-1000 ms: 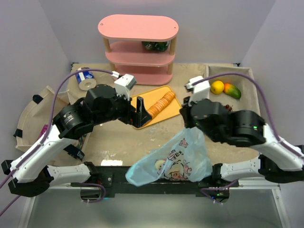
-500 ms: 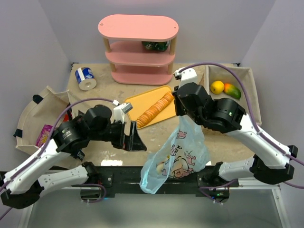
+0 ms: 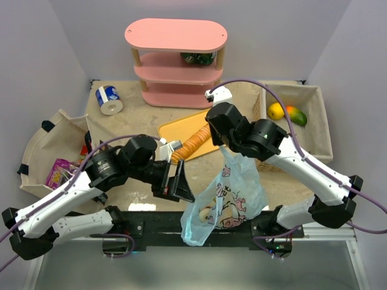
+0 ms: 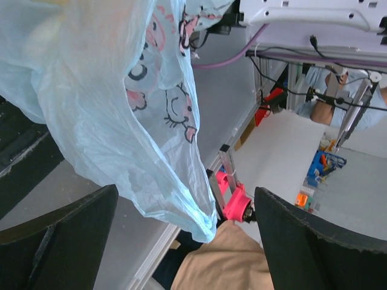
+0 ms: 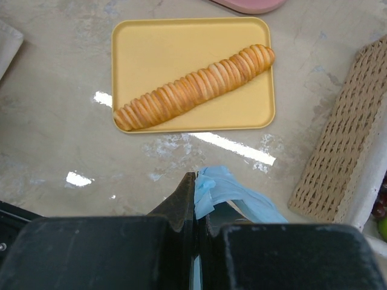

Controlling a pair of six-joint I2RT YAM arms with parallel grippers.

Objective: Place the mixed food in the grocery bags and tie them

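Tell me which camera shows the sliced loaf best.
Right wrist: the whole sliced loaf lies unobstructed on the yellow tray. Top external shows it partly hidden behind the right arm. Left wrist misses it.

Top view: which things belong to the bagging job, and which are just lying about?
Job: translucent light-blue printed plastic bag, pinched by right gripper; purple snack packet; round yellow fruit.
Lying about: long orange-brown sliced loaf; yellow tray; blue-and-white can; pink tiered shelf.

- The grocery bag [image 3: 237, 188] blurs its contents; a pale round shape at its 7 o'clock is unidentifiable.
- The right gripper [image 5: 196, 194] hides most of the bag's pinched plastic behind its jaws.
- The wicker basket [image 5: 332, 151] is cut off at 3 o'clock.
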